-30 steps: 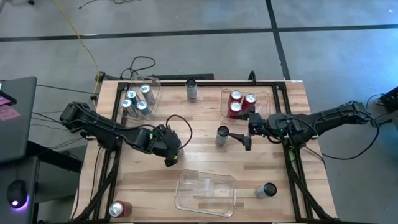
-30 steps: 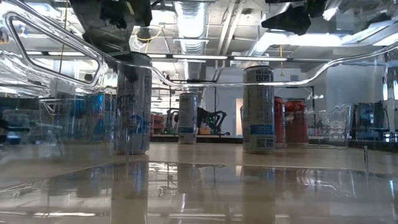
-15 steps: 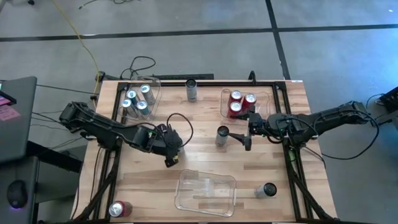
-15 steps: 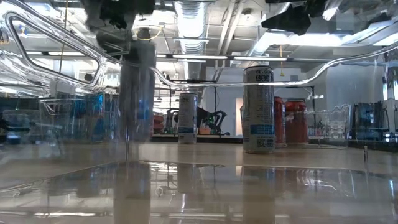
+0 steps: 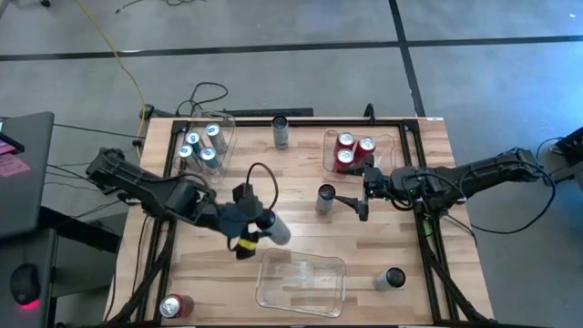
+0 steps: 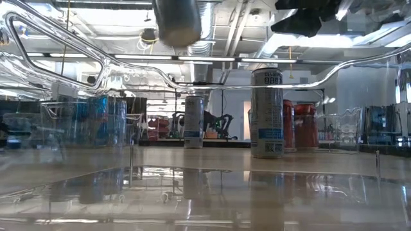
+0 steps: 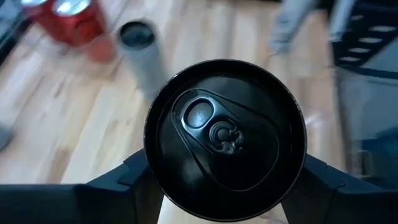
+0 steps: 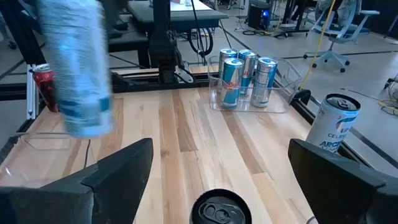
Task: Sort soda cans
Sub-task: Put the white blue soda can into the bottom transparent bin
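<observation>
A grey soda can with a black top (image 5: 279,231) hangs tilted above the table's middle, with my left gripper (image 5: 262,226) shut on it; its top (image 7: 227,134) fills the left wrist view. My right gripper (image 5: 355,204) hovers open right of centre, just behind another grey can (image 5: 325,198) that stands on its base. Its black top (image 8: 221,211) shows low between those fingers, untouched. More soda cans stand or lie around the table. My left gripper pinches the grey can between its two fingers (image 7: 134,180), one on each side of the can's wall just below the top rim (image 7: 154,163). The fingers come slanting down from the table's left. The can is lifted clear of the table (image 6: 176,22) and tilted.
A clear bin of silver-blue cans (image 5: 202,144) sits far left and a bin of red cans (image 5: 353,150) far right. An empty clear bin (image 5: 301,281) lies near the front edge. Single cans: far edge (image 5: 281,130), near right (image 5: 392,278), near left corner (image 5: 176,305).
My left gripper has risen with the grey can and drifted toward the table's near edge. The can stood on the table a second ago; it is now lifted clear and tipped over at a slant. My right arm has kept still.
</observation>
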Motion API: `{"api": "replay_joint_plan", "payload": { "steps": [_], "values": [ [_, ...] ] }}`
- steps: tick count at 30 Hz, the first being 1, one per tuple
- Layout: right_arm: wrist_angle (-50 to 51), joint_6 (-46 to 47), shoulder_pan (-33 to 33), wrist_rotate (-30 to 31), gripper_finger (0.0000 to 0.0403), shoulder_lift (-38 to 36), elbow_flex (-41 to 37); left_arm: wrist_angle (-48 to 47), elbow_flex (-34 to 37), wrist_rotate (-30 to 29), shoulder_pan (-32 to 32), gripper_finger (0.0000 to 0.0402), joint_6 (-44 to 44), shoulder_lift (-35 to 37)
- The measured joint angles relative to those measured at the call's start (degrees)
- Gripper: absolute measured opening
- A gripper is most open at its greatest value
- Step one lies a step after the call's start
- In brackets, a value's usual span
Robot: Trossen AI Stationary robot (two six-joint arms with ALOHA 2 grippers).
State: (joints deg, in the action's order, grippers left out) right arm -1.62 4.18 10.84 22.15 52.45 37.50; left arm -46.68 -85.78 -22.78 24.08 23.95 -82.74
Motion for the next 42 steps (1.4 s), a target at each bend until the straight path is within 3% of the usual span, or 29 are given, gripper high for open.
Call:
{"api": "replay_joint_plan", "payload": {
  "steps": [8, 15, 27, 42],
  "values": [
    [-0.03, -0.10, -0.01, 0.00, 0.0391, 0.00, -0.01, 5.10, 0.00, 0.73, 3.66, 0.0240, -2.23, -4.08],
    [-0.09, 0.31, 0.00, 0.00, 0.0391, 0.00, -0.02, 11.58, 0.00, 7.84, 4.05, 0.0241, -4.95, -10.93],
    [0.52, 0.36, 0.01, 0.00, 0.0391, 0.00, -0.02, 8.41, 0.02, 7.47, 3.49, 0.0242, -4.40, -18.62],
    [1.28, 0.46, 0.01, 0.00, 0.0391, -0.02, -0.02, 8.24, 0.98, 6.15, 2.99, 0.0264, -3.21, -18.64]
  ]
}}
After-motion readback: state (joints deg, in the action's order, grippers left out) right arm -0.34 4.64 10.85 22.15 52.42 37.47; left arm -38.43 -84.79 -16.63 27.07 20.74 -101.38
